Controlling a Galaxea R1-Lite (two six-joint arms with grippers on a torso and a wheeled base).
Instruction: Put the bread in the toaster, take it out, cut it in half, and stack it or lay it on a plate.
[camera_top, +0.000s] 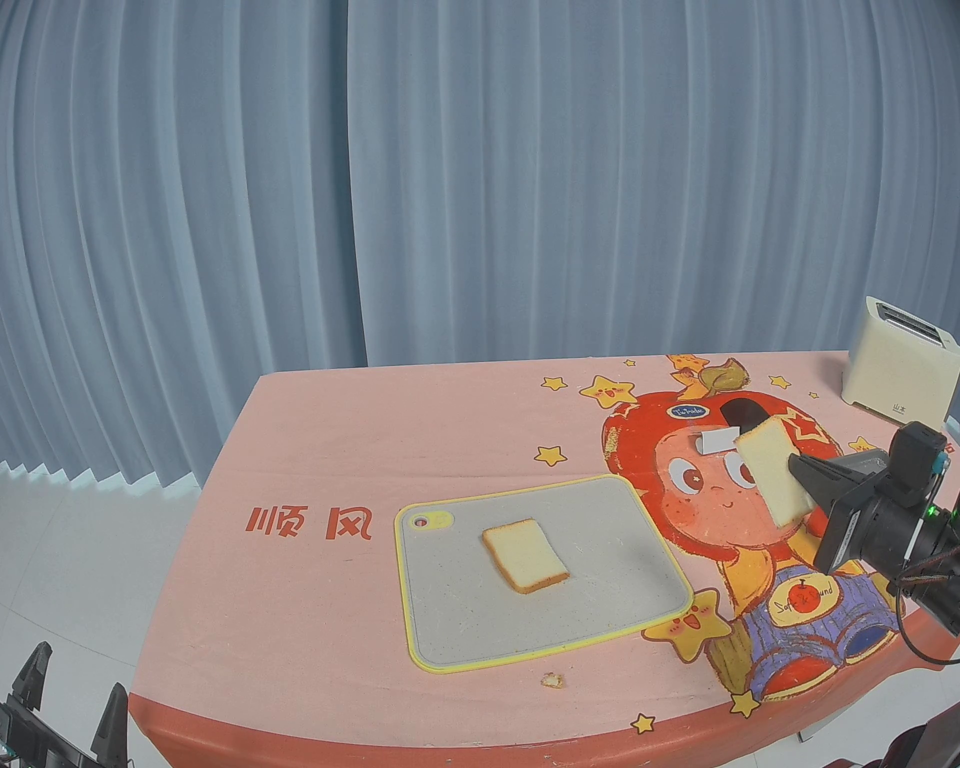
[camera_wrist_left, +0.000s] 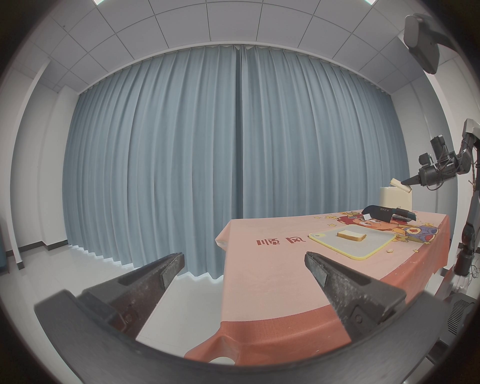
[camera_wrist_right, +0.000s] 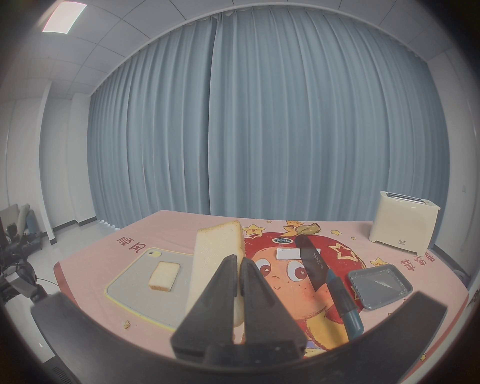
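Off the pink tabletop's (camera_top: 330, 440) front left corner, the left gripper (camera_wrist_left: 242, 257) is wide open and empty. A bread slice (camera_top: 525, 555) lies on the grey board (camera_top: 610, 590). The right gripper (camera_top: 800, 470) pinches a second slice (camera_top: 768, 462) above the right part of the tabletop, with blue curtains (camera_top: 480, 180) behind.

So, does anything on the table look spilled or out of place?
Only a small pale crumb lies on the pink tablecloth, just off the near edge of the grey yellow-rimmed cutting board. The right gripper holds a pale bread slice above the table.
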